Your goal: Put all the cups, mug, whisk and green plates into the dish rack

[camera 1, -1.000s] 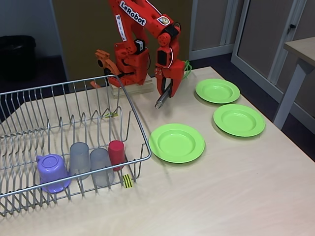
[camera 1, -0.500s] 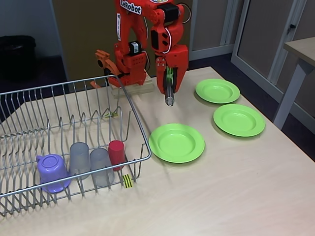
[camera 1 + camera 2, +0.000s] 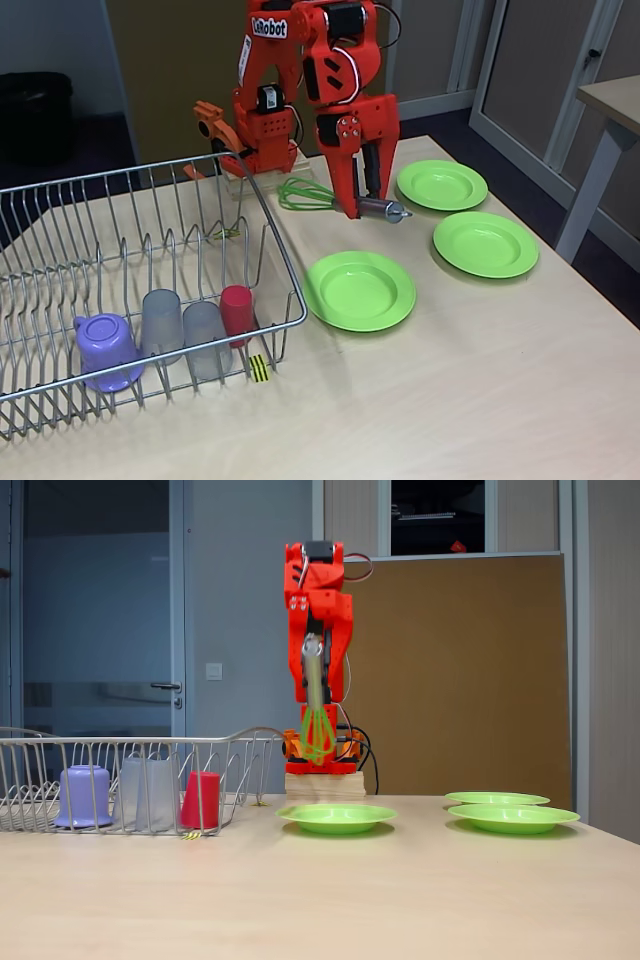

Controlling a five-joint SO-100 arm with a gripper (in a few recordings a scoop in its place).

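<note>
Silver wire forms the dish rack [image 3: 150, 260], which holds the lilac mug [image 3: 105, 348], two translucent grey cups [image 3: 185, 330] and the red cup [image 3: 237, 310], all upside down near its striped tag [image 3: 259, 368]. Right of the rack, three round lime green plates [image 3: 360, 290] lie on the pale table [image 3: 450, 400]. Beyond the rack's far corner, the orange jaws [image 3: 360, 200] clench the whisk [image 3: 335, 198] by its metal handle, held above the table.

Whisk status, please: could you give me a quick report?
Gripper shut on whisk, lifted above table. Three green plates left on table. Dish rack path unobstructed.
</note>
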